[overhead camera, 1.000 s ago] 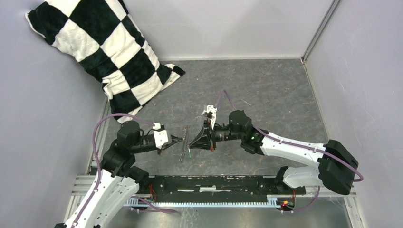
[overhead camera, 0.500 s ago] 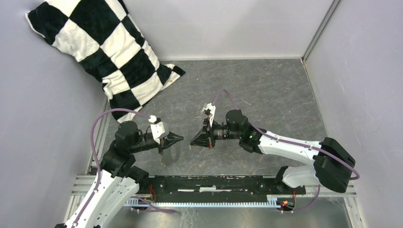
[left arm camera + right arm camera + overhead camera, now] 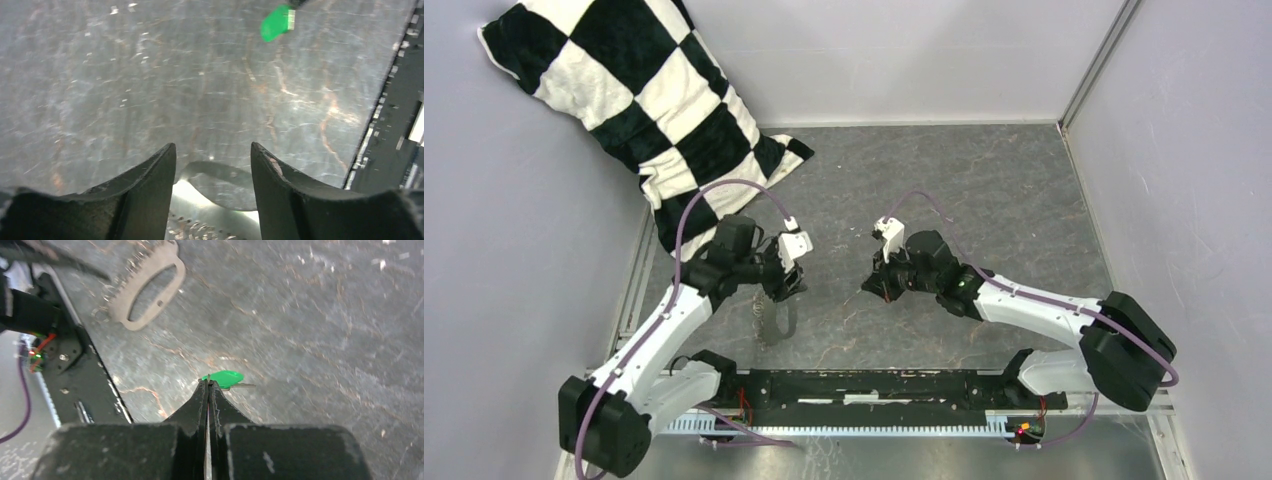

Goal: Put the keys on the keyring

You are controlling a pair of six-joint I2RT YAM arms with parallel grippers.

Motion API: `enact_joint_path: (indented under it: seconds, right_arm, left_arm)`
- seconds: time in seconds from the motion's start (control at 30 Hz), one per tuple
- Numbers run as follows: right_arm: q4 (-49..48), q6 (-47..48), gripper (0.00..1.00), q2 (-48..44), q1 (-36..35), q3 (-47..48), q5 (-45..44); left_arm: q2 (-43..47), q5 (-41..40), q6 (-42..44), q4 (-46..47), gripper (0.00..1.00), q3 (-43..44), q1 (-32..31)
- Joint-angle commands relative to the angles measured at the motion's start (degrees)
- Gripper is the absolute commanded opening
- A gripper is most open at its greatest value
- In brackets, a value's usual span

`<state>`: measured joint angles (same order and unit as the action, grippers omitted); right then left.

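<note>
**Keyring let go and lying on the table, key in the right gripper's pinch**

Top view: the left gripper [image 3: 776,287] has pulled back towards the checkered pillow [image 3: 654,110] and sits higher up the table [image 3: 984,190] than a second ago, when it held the keyring upright between the two arms. The keyring [image 3: 776,320] now lies on the table just in front of that gripper and free of it. The right gripper [image 3: 871,288] has also backed off to its own side, so the two tips are well apart where they had nearly met. The key cannot be made out from here.

Left wrist view: the left gripper [image 3: 212,147] has its fingers [image 3: 150,185] spread, with nothing between them. Part of the keyring [image 3: 222,172] shows in the gap, down on the table. The green-tagged key [image 3: 275,23] shows at the top edge, hanging from a dark tip.

Right wrist view: the right gripper [image 3: 208,383] is pressed together, pinching the key [image 3: 223,377] at its very tips, the green tag and a thin metal end sticking out to one side. The keyring [image 3: 161,301] lies flat farther off, toothed edge turned away, well apart from the key.
</note>
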<state>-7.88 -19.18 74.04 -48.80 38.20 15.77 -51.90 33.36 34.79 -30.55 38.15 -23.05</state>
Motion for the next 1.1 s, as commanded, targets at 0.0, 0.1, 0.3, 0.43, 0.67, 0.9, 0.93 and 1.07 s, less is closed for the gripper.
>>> enact_joint_path:
  seconds: [0.0,0.1,0.3,0.43,0.67,0.9,0.93,1.07]
  right_arm:
    - [-2.7,1.9,0.01,0.1,0.5,-3.3,-4.3]
    - [-4.9,1.7,0.01,0.8,0.8,-4.2,-3.4]
    - [-8.1,-1.9,0.08,1.3,2.2,-8.5,-2.0]
    - [1.4,-0.7,0.25,-1.4,2.8,-10.3,-13.1]
    - [4.6,1.7,0.69,-6.5,1.5,-6.3,-19.4]
    - [-0.8,12.0,0.75,10.6,-11.9,11.4,-17.2]
    - [-2.2,13.3,0.75,13.2,-14.0,13.8,-16.9]
    - [-15.0,18.0,0.7,21.7,-16.3,16.8,-8.9]
  left_arm:
    - [-3.5,1.1,1.6,0.1,0.66,7.1,4.7]
    - [-3.8,-1.0,-0.8,0.3,0.69,8.2,5.8]
    - [-4.9,-0.8,-6.6,-2.7,0.77,11.2,11.8]
    - [-2.6,-1.4,-6.1,-5.5,0.83,11.8,14.1]
    - [-2.9,-3.1,-8.6,-9.5,0.98,14.6,17.5]
    - [-8.2,-4.6,-8.0,-12.4,1.0,16.6,25.3]
    - [-8.8,-4.2,-8.8,-12.5,1.0,17.0,26.7]
    - [-10.6,-1.9,-10.3,-13.9,1.0,18.6,32.5]
